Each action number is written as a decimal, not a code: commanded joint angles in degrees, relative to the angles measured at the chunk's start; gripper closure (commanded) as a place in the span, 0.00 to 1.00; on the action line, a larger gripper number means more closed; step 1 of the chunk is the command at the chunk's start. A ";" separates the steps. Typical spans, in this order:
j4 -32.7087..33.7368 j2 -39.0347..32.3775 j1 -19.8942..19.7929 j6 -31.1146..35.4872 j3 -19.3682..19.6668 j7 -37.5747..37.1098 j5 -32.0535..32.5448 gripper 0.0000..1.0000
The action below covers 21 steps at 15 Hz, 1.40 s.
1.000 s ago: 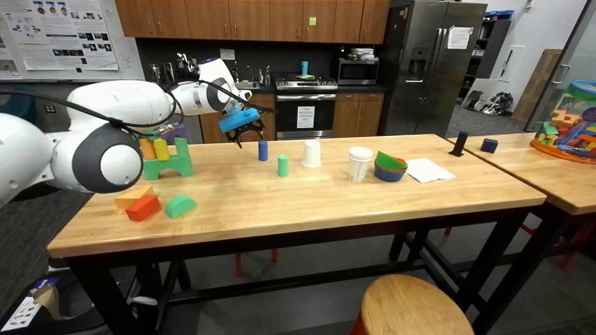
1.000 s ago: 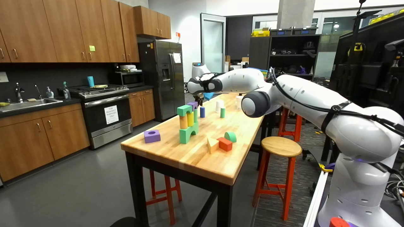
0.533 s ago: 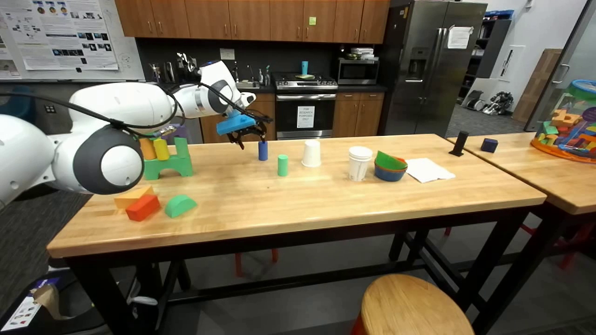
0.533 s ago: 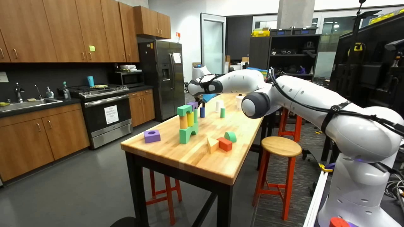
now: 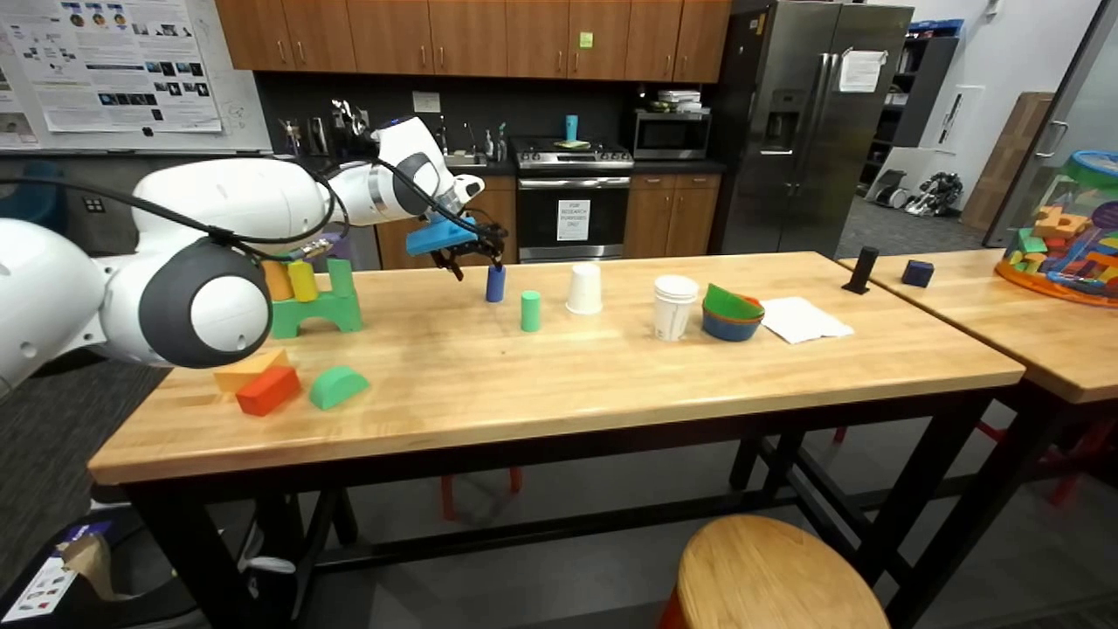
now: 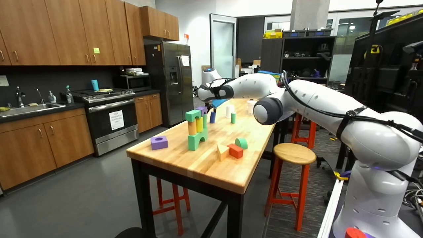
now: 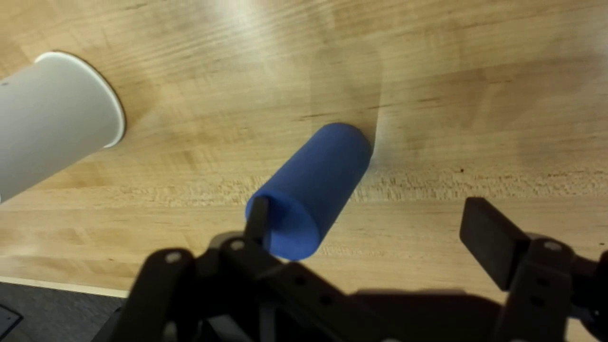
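Observation:
My gripper (image 7: 373, 229) stands wide open low over the table, with nothing gripped. Its left-hand finger (image 7: 258, 218) overlaps the top of a blue cylinder (image 7: 323, 175) in the wrist view and seems to touch it. The other finger (image 7: 494, 242) is well apart from it, over bare wood. In both exterior views the blue cylinder (image 5: 495, 284) leans slightly under the fingertips; its top is partly hidden by the gripper in an exterior view (image 6: 212, 117). Nearby are an upside-down white cup (image 5: 584, 289) and a green cylinder (image 5: 530, 311).
Stacked blocks (image 5: 327, 310) rise beneath the arm. A red block (image 5: 269, 390), an orange wedge (image 5: 249, 370) and a green half-round (image 5: 338, 387) lie near the table's end. Paper cups (image 5: 673, 306), nested bowls (image 5: 732, 327) and a napkin (image 5: 803, 320) stand farther along.
The gripper has come down slightly and shifted toward the blue cylinder, its fingers staying open. The cylinder stood upright before and now tilts a little.

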<state>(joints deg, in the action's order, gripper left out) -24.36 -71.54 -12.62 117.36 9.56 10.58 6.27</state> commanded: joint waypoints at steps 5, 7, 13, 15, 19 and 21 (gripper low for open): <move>-1.92 1.27 0.13 1.82 0.36 1.08 0.35 0.00; -2.00 1.52 0.37 1.70 0.40 2.22 0.53 0.00; -2.00 2.06 1.79 1.31 -1.19 6.90 -0.39 0.00; -2.09 2.33 2.22 0.94 -1.21 7.33 -0.34 0.00; -2.02 2.43 2.20 1.07 -1.38 7.60 -0.38 0.00; -2.01 2.47 2.11 1.05 -1.31 7.65 -0.33 0.00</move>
<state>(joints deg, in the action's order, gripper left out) -24.61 -70.94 -10.35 118.89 8.57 16.74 6.23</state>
